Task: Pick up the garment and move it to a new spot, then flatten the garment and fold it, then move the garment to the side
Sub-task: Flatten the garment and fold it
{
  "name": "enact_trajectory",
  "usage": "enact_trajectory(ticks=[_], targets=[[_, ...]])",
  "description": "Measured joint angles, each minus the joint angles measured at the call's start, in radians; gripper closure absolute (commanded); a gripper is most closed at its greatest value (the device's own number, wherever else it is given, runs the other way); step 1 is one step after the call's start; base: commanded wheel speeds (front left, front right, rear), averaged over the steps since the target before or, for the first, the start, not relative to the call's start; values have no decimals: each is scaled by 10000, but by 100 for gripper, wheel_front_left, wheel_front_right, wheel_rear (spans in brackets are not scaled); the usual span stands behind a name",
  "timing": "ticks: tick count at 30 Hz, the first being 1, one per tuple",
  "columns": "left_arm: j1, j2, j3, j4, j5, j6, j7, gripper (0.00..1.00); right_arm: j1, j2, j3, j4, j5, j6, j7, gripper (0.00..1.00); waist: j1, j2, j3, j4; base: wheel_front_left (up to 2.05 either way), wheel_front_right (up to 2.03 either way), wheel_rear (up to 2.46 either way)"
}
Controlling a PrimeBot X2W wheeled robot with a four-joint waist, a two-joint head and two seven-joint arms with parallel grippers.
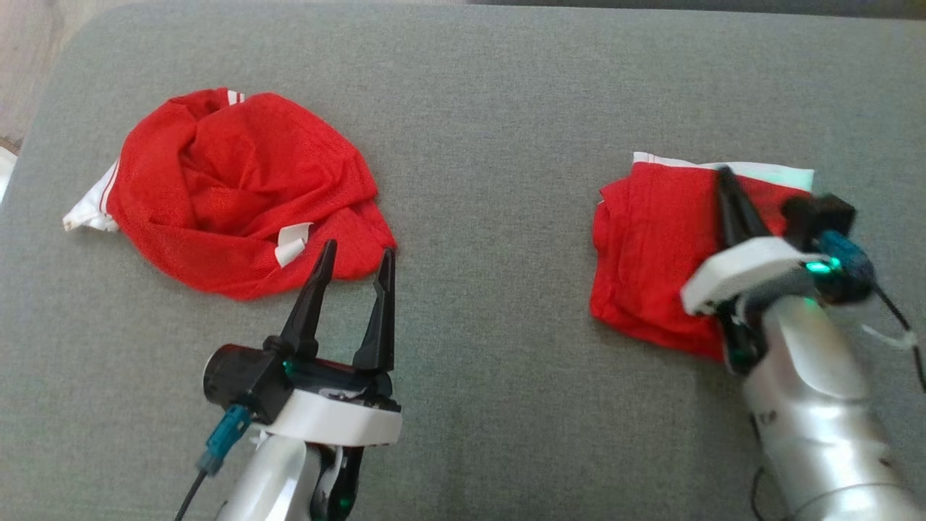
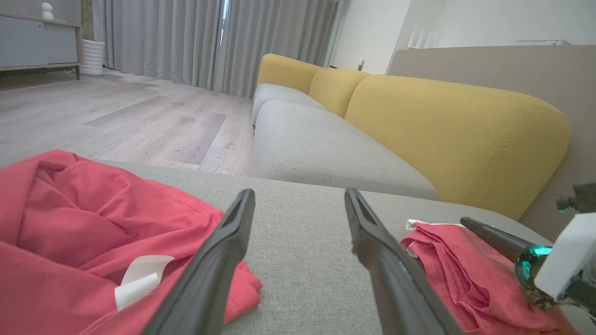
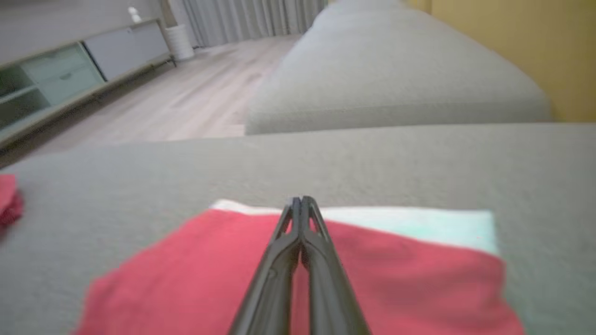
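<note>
A crumpled red garment (image 1: pixel 239 188) with white trim lies at the left of the grey cushion (image 1: pixel 492 145). My left gripper (image 1: pixel 358 246) stands open just beside its near right edge, with nothing between the fingers. In the left wrist view the crumpled garment (image 2: pixel 70 223) sits left of the open left gripper (image 2: pixel 298 193). A second red garment (image 1: pixel 651 239), folded with a white band at its far edge, lies at the right. My right gripper (image 1: pixel 723 174) is shut, its tips over the folded garment (image 3: pixel 186 260) near the white band. In the right wrist view the right gripper (image 3: pixel 300 200) holds no cloth between its fingers.
Beyond the cushion stands a sofa with a grey seat (image 2: pixel 316 144) and yellow backrests (image 2: pixel 465 130). Wooden floor (image 2: pixel 116 116) lies past the cushion's far left edge, with a low cabinet (image 3: pixel 70 70) and curtains further off. Bare grey cushion separates the two garments.
</note>
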Motion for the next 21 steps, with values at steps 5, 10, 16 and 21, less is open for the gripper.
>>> enact_trajectory(ticks=[5,10,16,21], targets=[[0,2,-10,2,-4,75,0,0,-60,6,2140,-405,1252,0,-84,100,0,0,-95,-17,0,0,0],[1,2,-46,4,-88,82,0,0,13,-4,3714,637,1881,0,562,100,-1,0,-180,-59,0,0,0],[3,2,36,40,-86,90,0,0,12,4,4631,757,2698,2,460,100,0,0,-267,-330,0,0,0],[18,0,194,38,-86,90,0,0,16,4,4286,706,2794,0,12,100,0,0,-491,-695,0,0,0]])
